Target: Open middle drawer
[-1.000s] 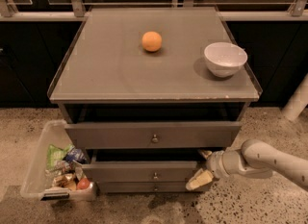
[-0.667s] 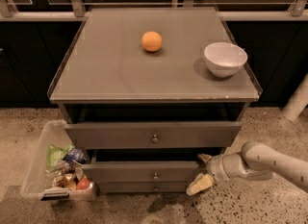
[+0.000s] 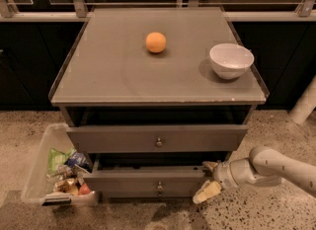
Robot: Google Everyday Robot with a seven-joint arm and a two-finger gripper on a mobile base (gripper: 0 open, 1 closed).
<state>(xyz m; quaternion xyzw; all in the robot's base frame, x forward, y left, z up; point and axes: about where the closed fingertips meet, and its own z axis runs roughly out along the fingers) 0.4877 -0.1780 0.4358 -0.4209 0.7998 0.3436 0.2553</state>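
Facing us, middle drawer (image 3: 133, 183) runs left-right; end effector (image 3: 208, 178), spread wide, at right end.

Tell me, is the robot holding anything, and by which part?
No. The gripper is at the right end of the middle drawer, away from its knob; it does not grip that edge.
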